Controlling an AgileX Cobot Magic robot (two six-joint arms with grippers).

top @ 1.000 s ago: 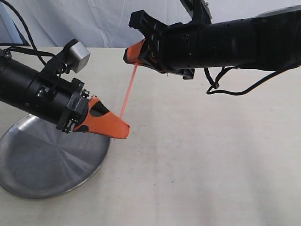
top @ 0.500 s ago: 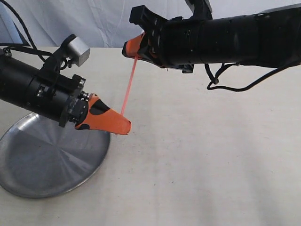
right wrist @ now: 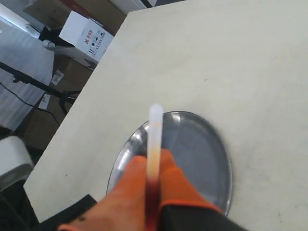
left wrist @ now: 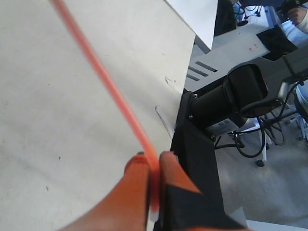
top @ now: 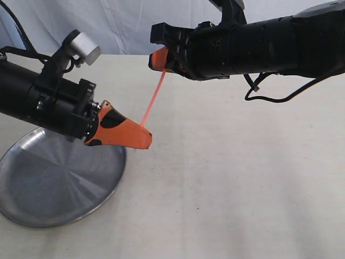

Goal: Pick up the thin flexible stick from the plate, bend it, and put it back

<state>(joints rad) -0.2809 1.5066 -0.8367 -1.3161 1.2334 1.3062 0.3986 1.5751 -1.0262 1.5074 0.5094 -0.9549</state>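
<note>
- Two grippers share one stick: the left gripper (top: 143, 138) is clamped shut on its lower end, and the right gripper (top: 158, 58) is clamped shut on its upper end.
- Between them the stick (top: 153, 98) runs as a thin red-orange line, slanting up from the left gripper to the right one. It is almost straight and lifted clear of the surface (top: 242, 178).
- Seen from the left wrist, the left gripper (left wrist: 153, 164) has its orange fingers (left wrist: 134, 192) pressed together with the stick (left wrist: 106, 79) pinched between them. The strand leaves the tips and stretches away over the pale surface (left wrist: 57, 125).
- Seen from the right wrist, the right gripper (right wrist: 153, 161) also has its fingers (right wrist: 171, 178) squeezed onto the stick (right wrist: 155, 132). The strand pokes out past the tips, blurred, and turns whitish toward its far end.
- The plate (top: 32, 220) lies flat on the surface below and behind the left gripper, whose tips hang just past the plate's right rim.
- From the right wrist, the plate (right wrist: 204, 154) sits well beyond and beneath the right gripper's tips, with the surface (right wrist: 231, 62) spreading out past it.
- Neither gripper touches the plate, and the stick is held in the air beside it, apart from it.
</note>
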